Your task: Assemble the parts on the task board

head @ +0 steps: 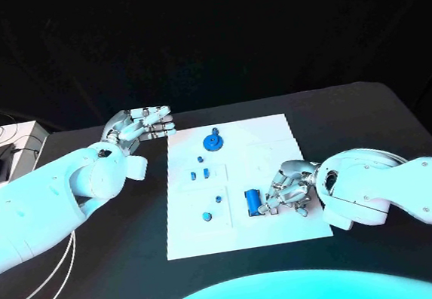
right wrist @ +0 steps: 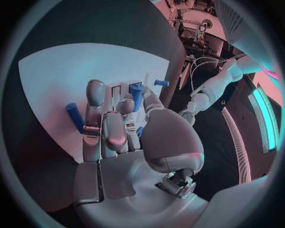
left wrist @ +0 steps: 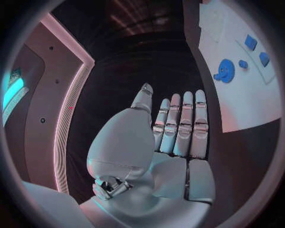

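Right hand over board's near right, fingers curled near a blue cylinder; any actual grip hard to make out. Left hand bare, fingers straight, beyond the board's far-left corner. Round part far centre. Black table.
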Robot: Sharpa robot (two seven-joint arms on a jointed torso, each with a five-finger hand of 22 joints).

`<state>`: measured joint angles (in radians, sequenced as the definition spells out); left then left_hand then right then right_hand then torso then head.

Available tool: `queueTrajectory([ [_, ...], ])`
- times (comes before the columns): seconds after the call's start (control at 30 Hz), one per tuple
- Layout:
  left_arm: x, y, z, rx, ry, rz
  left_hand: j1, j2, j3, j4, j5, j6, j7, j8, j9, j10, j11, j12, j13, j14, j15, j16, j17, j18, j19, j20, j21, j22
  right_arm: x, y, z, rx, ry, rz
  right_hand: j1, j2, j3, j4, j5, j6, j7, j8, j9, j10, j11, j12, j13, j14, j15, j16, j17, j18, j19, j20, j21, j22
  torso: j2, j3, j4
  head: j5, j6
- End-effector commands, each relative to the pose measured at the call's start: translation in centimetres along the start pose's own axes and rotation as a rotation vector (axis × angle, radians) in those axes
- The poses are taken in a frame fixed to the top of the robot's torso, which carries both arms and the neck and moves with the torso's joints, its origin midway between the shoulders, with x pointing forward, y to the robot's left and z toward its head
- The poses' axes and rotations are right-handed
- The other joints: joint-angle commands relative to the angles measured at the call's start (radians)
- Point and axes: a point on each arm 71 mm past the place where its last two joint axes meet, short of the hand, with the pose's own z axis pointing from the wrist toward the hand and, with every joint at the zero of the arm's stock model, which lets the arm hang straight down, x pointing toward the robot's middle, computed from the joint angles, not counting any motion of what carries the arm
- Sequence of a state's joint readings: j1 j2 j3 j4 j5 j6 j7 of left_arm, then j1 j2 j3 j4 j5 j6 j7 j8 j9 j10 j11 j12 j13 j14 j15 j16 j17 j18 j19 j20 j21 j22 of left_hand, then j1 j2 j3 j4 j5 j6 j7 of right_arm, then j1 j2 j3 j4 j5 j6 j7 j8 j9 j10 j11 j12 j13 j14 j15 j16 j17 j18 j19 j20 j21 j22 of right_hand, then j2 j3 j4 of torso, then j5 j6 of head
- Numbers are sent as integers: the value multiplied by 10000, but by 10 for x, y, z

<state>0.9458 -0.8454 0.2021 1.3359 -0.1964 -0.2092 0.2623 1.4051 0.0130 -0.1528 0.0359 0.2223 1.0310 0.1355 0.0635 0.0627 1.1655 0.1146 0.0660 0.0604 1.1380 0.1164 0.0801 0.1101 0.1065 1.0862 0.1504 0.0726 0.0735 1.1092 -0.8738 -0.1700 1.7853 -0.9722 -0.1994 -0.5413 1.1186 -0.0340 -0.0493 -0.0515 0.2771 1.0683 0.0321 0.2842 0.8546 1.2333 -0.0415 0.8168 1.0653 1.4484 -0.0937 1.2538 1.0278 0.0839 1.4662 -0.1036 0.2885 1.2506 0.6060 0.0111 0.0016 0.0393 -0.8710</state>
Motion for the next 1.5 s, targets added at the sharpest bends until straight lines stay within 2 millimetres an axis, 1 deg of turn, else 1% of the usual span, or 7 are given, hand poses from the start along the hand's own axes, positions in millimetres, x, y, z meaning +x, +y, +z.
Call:
queueTrajectory([
  [0.03,2,0,0,53,162,-73,-54,70,63,17,5,-4,14,-9,-7,-1,62,-39,2,-39,-10,32,12,-44,-43,30,5,-2,3,2,1,-102,108,-316,161,-12,163,-71,-34,-7,-84,102,11,79,-30,62,35,7,-78,3,14,-80,394,-82,42,10,4,-5,8,2,-13],
  [0.33,1,0,0,51,159,-70,-54,70,63,17,5,-4,14,-9,-7,-1,62,-39,2,-39,-10,32,12,-44,-43,30,5,-2,3,3,3,6,-187,-456,206,13,358,-89,-9,66,-146,219,10,150,-77,107,73,9,-103,-6,19,-101,405,-110,79,18,-2,6,4,13,-17],
  [0.43,1,0,0,48,151,-68,-54,70,63,17,5,-4,14,-9,-7,-1,62,-39,2,-39,-10,32,12,-44,-43,30,5,-2,3,4,4,47,-283,-444,48,143,355,32,-16,68,-169,256,15,196,-91,142,99,15,-113,2,33,-111,412,-121,123,28,-4,5,0,21,-17],
  [0.83,1,0,0,-34,118,-112,-70,90,58,47,9,6,18,-7,-7,1,66,-40,2,-69,0,17,5,-47,-57,34,-1,-5,3,5,7,144,-520,-387,-94,473,321,68,-174,13,-191,381,30,238,-111,149,146,17,-133,2,48,-138,411,-147,204,46,-6,3,2,-6,-17],
  [1.23,1,1,0,-76,139,-124,-48,135,74,59,8,11,34,-8,-7,1,65,-39,1,-71,-1,20,5,-47,-60,34,1,-4,3,5,7,18,-380,-357,-137,354,221,42,-168,-5,-184,429,35,231,-105,137,159,15,-130,-5,48,-143,407,-146,238,48,-4,8,-3,11,-8],
  [1.37,1,1,0,-85,145,-126,-48,135,74,59,8,11,34,-8,-7,1,65,-39,1,-71,-1,20,5,-47,-60,34,1,-4,2,4,4,-272,-494,9,-272,250,122,149,-135,-46,-153,436,32,192,-82,89,141,14,-112,-10,46,-139,401,-136,205,36,3,8,-10,2,-4],
  [1.5,1,1,0,-85,149,-128,-48,135,74,59,8,11,34,-8,-7,1,65,-39,1,-71,-1,20,5,-47,-60,34,1,-4,-3,3,-2,-738,-640,646,-271,263,24,250,-63,-123,-112,400,-12,156,-52,122,184,9,-92,-26,31,-121,385,-114,130,17,-4,10,0,-2,-1],
])
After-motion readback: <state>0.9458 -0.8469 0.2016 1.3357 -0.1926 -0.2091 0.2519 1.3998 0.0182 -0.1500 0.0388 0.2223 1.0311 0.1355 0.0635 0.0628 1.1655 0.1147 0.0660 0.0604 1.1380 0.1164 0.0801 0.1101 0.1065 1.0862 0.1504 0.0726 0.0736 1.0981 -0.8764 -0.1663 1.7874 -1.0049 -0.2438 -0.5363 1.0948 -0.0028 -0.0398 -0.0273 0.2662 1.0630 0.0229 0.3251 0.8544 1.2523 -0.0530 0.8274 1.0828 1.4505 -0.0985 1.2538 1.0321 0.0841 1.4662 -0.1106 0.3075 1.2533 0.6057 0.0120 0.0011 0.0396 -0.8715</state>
